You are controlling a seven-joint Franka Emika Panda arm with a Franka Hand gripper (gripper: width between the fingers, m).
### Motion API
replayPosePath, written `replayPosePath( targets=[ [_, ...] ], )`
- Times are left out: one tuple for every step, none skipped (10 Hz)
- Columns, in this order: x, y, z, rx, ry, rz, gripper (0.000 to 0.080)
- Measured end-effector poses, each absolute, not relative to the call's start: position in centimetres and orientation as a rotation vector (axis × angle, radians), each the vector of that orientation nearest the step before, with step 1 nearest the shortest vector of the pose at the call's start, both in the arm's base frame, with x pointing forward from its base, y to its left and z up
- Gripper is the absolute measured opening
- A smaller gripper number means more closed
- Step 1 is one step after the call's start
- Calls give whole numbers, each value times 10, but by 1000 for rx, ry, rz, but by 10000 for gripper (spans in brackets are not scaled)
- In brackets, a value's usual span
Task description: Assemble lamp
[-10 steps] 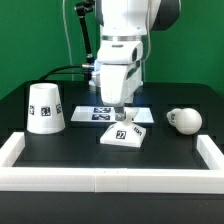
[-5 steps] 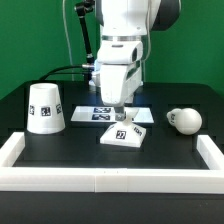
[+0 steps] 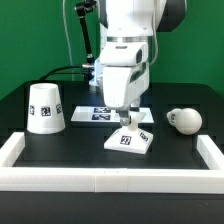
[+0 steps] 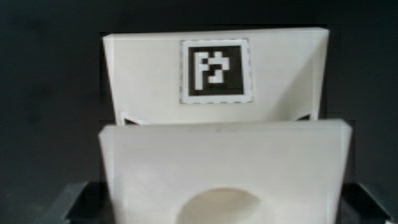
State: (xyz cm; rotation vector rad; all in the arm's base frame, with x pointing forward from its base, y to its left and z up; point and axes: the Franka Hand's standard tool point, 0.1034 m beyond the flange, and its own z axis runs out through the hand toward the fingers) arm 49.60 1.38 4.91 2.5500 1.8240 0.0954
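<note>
The flat square lamp base (image 3: 131,141) with a tag on top lies on the black table in the middle of the exterior view. My gripper (image 3: 126,121) reaches down onto its raised neck and is shut on it. In the wrist view the base (image 4: 214,70) fills the picture, with its hole near the jaws, and a dark finger (image 4: 75,208) shows at each side of it. The cup-shaped shade (image 3: 45,107) stands mouth down at the exterior view's left. The round bulb (image 3: 184,120) lies at the exterior view's right.
The marker board (image 3: 98,113) lies flat behind the base, partly hidden by the gripper. A low white wall (image 3: 110,181) runs along the table's front and both sides. Cables hang behind the arm.
The gripper has moved toward the exterior view's right and a little toward the front wall, and the lamp base has moved with it. Shade and bulb have not moved.
</note>
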Motion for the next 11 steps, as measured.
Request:
replayPosePath(
  targets=[
    [509, 16, 49, 2547, 1821, 112, 534],
    [519, 18, 49, 2544, 1820, 129, 534],
    [528, 21, 48, 2542, 1816, 147, 534],
    [536, 24, 48, 2542, 1806, 172, 534],
    [542, 28, 48, 2534, 1803, 198, 534],
    [543, 28, 48, 2516, 1824, 201, 534],
    [543, 27, 48, 2490, 1856, 200, 534],
    [543, 27, 48, 2499, 1845, 200, 534],
    [543, 27, 48, 2528, 1808, 201, 534],
    [543, 27, 48, 2537, 1797, 202, 534],
    [543, 27, 49, 2603, 1709, 205, 534]
  ],
)
